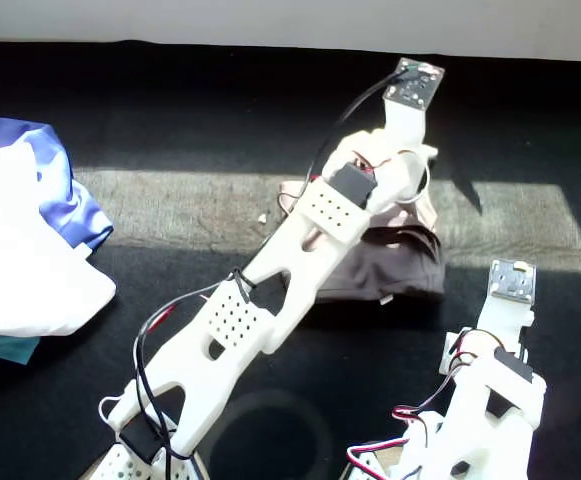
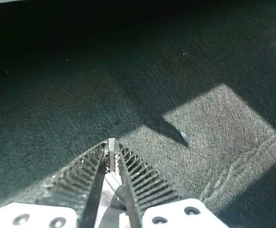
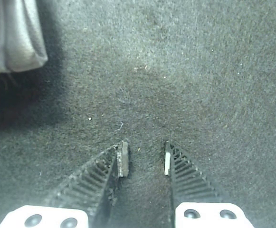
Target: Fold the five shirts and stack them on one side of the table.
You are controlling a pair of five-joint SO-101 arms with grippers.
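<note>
While the left pincer (image 2: 110,145) is closed, the right pincer (image 3: 145,161) gapes.

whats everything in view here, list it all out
white shirt: 1, white, top of the pile at the table's left edge
blue shirt: 1, blue, same pile, behind the white one
teal cloth: 1, teal, peeking from under the white shirt
pale pink shirt: 1, pale pink, folded, table centre
table cover: 1, black, crossed by a sunlit band
left gripper: 1, white, shut, pale cloth between its fingers
right gripper: 1, white, open above bare cover
</note>
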